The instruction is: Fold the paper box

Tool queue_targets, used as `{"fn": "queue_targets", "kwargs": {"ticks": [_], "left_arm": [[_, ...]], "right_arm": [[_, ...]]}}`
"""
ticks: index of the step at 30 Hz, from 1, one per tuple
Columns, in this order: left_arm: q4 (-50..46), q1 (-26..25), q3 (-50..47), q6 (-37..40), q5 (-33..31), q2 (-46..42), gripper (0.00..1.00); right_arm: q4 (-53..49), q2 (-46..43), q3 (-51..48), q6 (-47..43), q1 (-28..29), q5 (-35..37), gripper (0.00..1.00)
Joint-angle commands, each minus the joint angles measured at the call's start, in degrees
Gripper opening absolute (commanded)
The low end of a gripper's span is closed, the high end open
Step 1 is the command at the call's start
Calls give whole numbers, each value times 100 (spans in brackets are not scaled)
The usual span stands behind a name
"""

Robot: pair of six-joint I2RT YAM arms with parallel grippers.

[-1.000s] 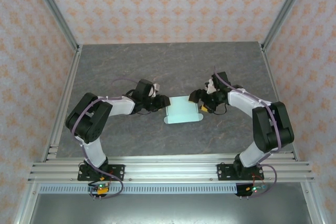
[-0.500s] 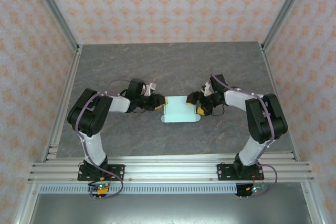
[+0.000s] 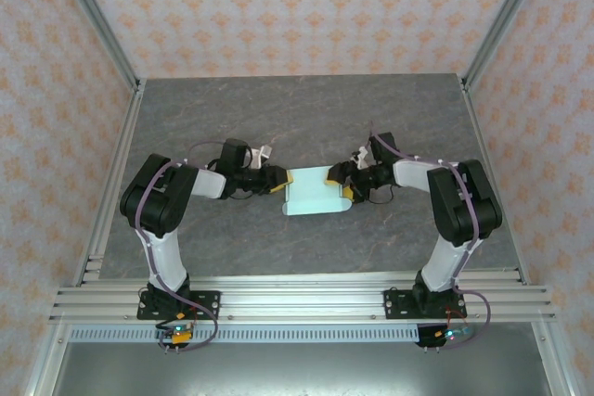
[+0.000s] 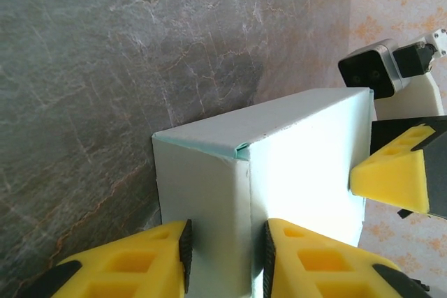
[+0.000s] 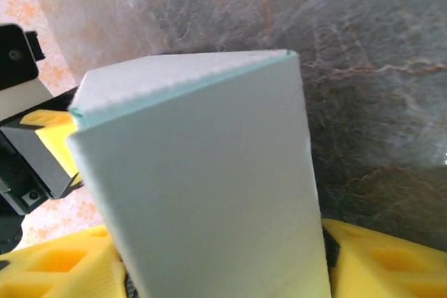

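Mint card paper box point(image 3: 316, 194): left gripper point(image 4: 225, 242) pinches one end wall, right gripper point(image 5: 220, 242) straddles the other, grip unclear; squeezing harder could crease it.

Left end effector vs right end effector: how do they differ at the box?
Left end effector grips a narrow part of the paper box, jaws close together; right end effector straddles a wide face, jaws far apart. Left works the box's left end, right its right end. Both have yellow fingers.
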Motion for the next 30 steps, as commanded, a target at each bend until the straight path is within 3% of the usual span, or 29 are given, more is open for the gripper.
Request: {"fn": "queue_targets", "kwargs": {"ticks": [1, 6, 10, 14, 18, 20, 25, 28, 30], "left_arm": [[-1016, 68, -322, 122, -773, 222, 36], [-963, 72, -349, 108, -1022, -273, 62], [-599, 47, -498, 200, -1651, -989, 78], [-159, -47, -970, 855, -3025, -2008, 85], [1724, -677, -1963, 2557, -4418, -2713, 88], [2343, -1007, -2128, 3686, -4179, -2688, 89], [2488, -1374, -2307, 6042, -2981, -2555, 86], [2349, -1443, -2434, 6661, -2888, -2758, 85], [1634, -1655, -2244, 7373, -3323, -2860, 83]], "right_arm": [[624, -67, -107, 366, 52, -284, 61], [397, -194, -69, 955, 44, 84, 47], [547, -171, -128, 1654, 53, 100, 43], [306, -191, 13, 2038, 45, 93, 43], [-191, -105, 247, 2182, 41, 95, 43], [-268, -63, 286, 2262, 40, 76, 43], [-520, 50, 353, 2266, -36, -57, 43], [-761, 51, 384, 2149, -79, -72, 43], [-875, 69, 412, 2087, -81, -67, 43]]}}
